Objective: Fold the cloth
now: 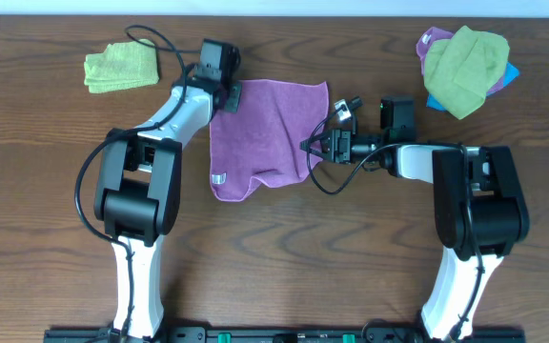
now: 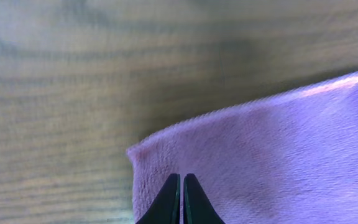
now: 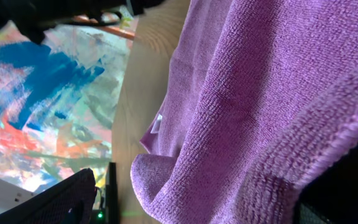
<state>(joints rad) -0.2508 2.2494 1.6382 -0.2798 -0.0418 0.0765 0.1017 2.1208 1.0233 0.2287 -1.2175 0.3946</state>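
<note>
— Where's the cloth (image 1: 265, 133)?
— On the desk (image 1: 46, 191) between my arms, roughly square with no clear long axis, its tag (image 1: 218, 178) corner pointing at me.
— Your tools?
— My right tool (image 1: 311, 148) is spread wide across its right edge. My left tool (image 2: 182, 180) is clenched at its far-left corner.
— And beyond it?
— One green cloth (image 1: 122, 67) far left, another (image 1: 465, 67) far right on one purple and one blue cloth (image 1: 511, 74).

Soft even light, left-wrist blur

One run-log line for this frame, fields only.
cloth: spread out | left gripper: jaws shut at its far-left corner | right gripper: jaws open across its right edge
</note>
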